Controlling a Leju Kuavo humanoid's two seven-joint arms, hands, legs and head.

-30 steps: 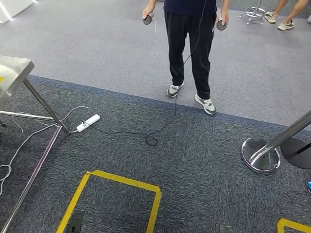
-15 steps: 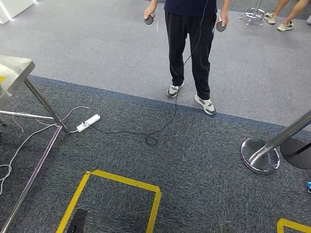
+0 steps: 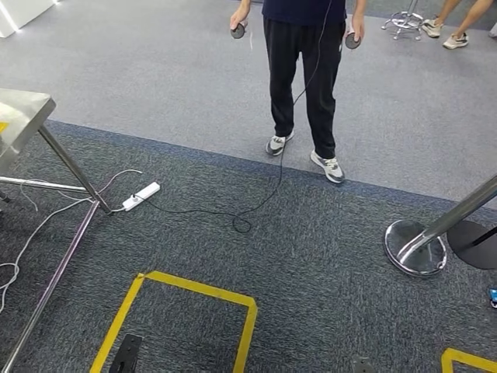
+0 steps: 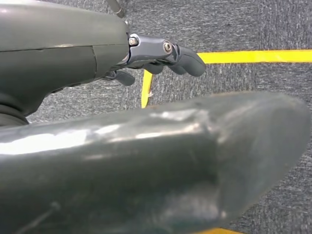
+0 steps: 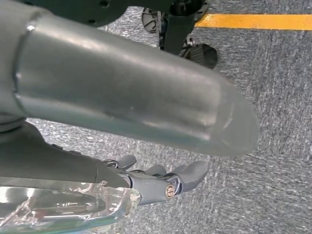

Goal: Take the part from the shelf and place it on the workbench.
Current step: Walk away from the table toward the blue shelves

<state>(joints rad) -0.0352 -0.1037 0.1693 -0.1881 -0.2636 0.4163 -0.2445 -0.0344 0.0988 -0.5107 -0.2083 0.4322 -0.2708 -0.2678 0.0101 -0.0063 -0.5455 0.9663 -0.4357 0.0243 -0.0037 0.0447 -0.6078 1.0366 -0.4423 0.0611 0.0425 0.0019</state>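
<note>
Where the floor spreads out under the robot: dark speckled carpet (image 3: 304, 264) is laid near, and paler grey carpet (image 3: 147, 70) is laid far, with a dark blue edge between them.
Person: a standing person (image 3: 304, 70) in dark trousers and grey trainers is seen on the pale carpet, far and middle, with a round black controller (image 3: 238, 31) held in each hand.
Bench: a corner of a steel bench (image 3: 18, 116) is seen at the far left, carried on slanted steel legs.
Yellow tape: a square outline of yellow tape (image 3: 193, 291) is stuck to the dark carpet, near and left of middle.
Post base: a round polished post base (image 3: 415, 249) is set on the dark carpet at the right, with its pole slanting off to the right.
Cable: a black cable (image 3: 258, 206) is run from the person down to a white power strip (image 3: 140, 196) lying just beside the bench leg.
Left hand: the left hand (image 4: 147, 53) is hung over the carpet with its fingers lightly curled, apart from the thumb, and nothing is held in it.
Right hand: the right hand (image 5: 158, 183) is held out with its fingers lightly curled.
Part: a part in clear wrapping (image 5: 62, 209) is seen lying against the right hand, over the carpet; whether it is actually gripped cannot be told.
</note>
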